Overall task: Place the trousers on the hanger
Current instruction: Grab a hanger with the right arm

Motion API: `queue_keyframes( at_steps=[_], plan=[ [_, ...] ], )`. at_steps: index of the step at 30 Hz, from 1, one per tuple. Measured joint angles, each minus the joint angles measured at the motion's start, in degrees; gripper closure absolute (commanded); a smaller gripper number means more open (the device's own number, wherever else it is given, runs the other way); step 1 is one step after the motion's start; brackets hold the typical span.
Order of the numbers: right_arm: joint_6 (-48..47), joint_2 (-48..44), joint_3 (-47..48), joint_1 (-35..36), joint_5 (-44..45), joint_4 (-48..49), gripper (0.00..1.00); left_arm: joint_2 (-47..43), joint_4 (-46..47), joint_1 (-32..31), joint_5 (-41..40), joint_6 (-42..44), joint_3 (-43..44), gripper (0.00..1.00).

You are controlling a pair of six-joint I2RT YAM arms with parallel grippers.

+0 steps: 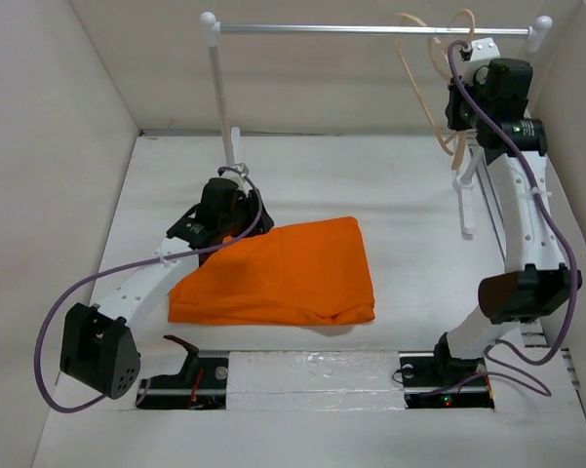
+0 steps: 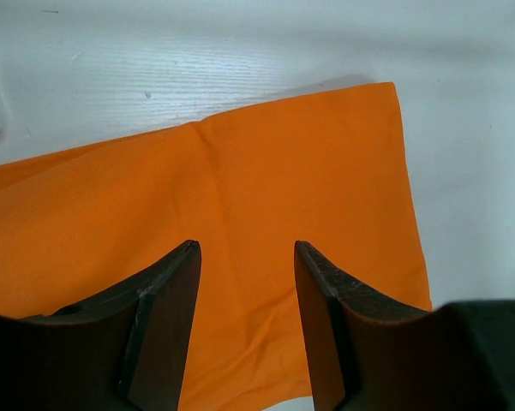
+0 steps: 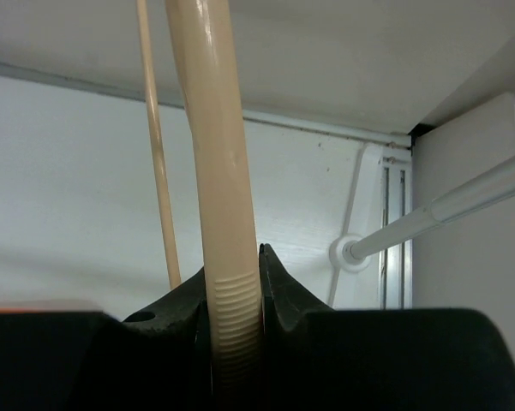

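The right end effector (image 3: 234, 265) is clamped narrow on a thick limb of the hanger (image 3: 214, 171), the ribbed stretch seated between its jaws. The hanger hangs at the right end of the rail (image 1: 371, 30), its limb running straight up from the jaws and a thinner limb just beside it.

The left end effector (image 2: 244, 248) stands half open and holds nothing. It hovers over the trousers (image 2: 283, 171) below the rail, near the foot of its left post.

The trousers (image 1: 283, 268) lie folded flat on the desk (image 1: 410, 195) in front of the rail. They sit between its posts and nearer the left one, with their long axis roughly parallel to it.

From the held hanger the trousers lie down, forward and to the left, well apart, so I judge that gap is what the next move must close. The left arm is much the nearer to the fabric.

Only the right wrist view shows the grip; in the top view the wrist hides it. Only the left wrist view shows bare space between the left jaws. They do not touch the cloth.
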Motion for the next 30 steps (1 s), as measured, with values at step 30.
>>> queue_keyframes(
  at_steps=[30],
  plan=[
    [0.7,-25.9,-36.3,8.8,9.0,7.8,1.0,11.7,-4.2,-9.4,6.7,-0.2,29.2,0.48]
  ],
)
